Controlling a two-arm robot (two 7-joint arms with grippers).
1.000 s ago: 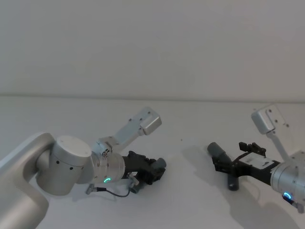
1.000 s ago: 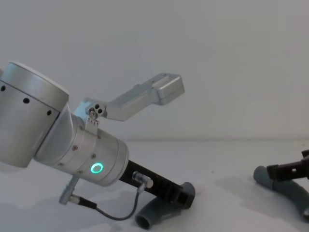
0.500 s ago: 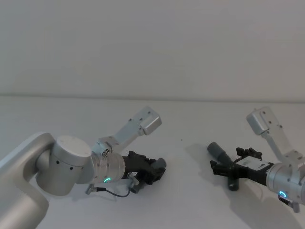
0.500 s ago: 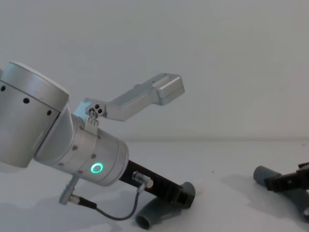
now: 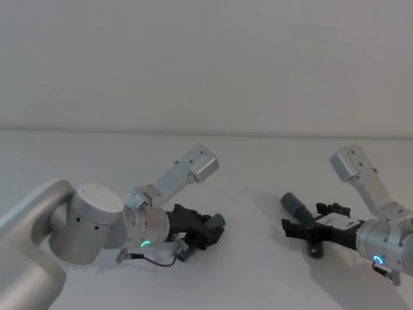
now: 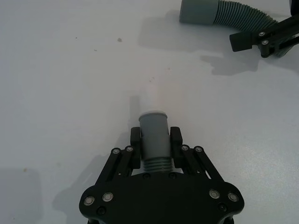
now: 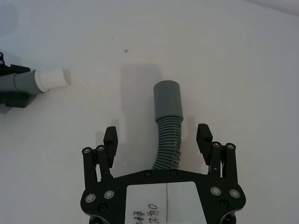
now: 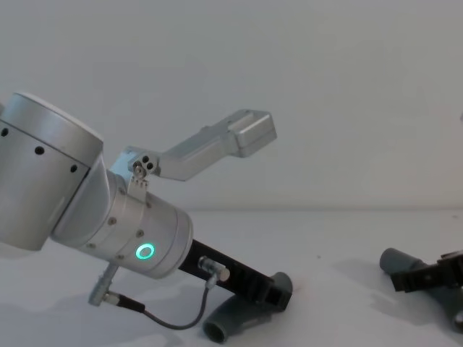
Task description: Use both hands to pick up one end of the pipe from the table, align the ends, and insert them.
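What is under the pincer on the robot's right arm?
A grey ribbed pipe piece lies on the white table between the open fingers of the right pincer, apart from both. Its other end runs beneath the pincer's black body, hidden.

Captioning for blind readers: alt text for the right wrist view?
The right gripper, open, straddles a ribbed grey pipe piece lying on the white table; farther off, the left gripper holds the other piece, pale tip showing.

Left claw (image 5: 208, 234) clamping left pipe piece (image 5: 218, 221), right claw (image 5: 311, 219) spread around right pipe piece (image 5: 295, 205)
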